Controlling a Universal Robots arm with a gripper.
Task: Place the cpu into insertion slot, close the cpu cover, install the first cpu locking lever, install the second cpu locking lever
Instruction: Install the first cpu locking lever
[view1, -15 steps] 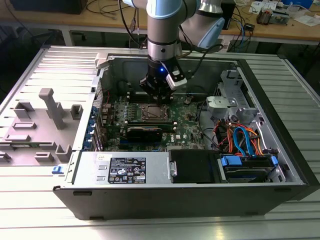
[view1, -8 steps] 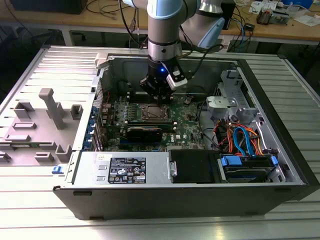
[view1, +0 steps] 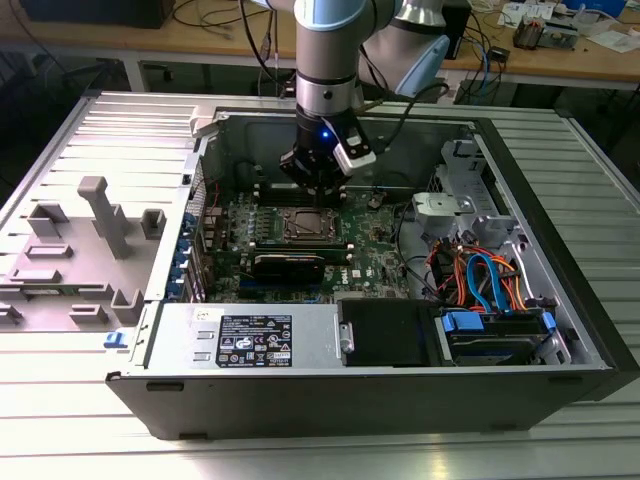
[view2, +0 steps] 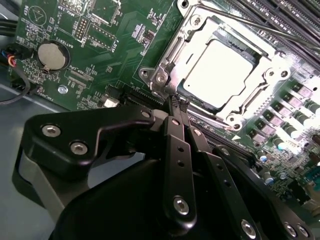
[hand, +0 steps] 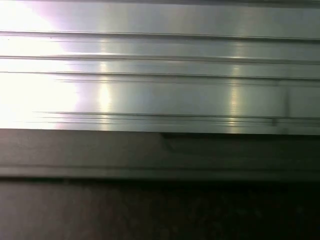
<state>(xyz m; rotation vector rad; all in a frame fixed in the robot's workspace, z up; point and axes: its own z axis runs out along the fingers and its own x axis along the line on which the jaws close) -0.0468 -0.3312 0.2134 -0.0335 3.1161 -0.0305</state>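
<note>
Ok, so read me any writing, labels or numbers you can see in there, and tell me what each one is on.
White label on the silver power supply box: rows of print and symbols, too small to read.
White lettering printed on the green board, in the second wrist view: too blurred to read reliably.
Top of the cpu: glare, no marking can be made out.
Nothing can be quoted with confidence.

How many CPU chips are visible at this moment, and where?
1. The cpu lies on the green board, framed by the window of the cpu cover, just beyond the pincer. The pincer hides part of the board, so another could be hidden.
</note>
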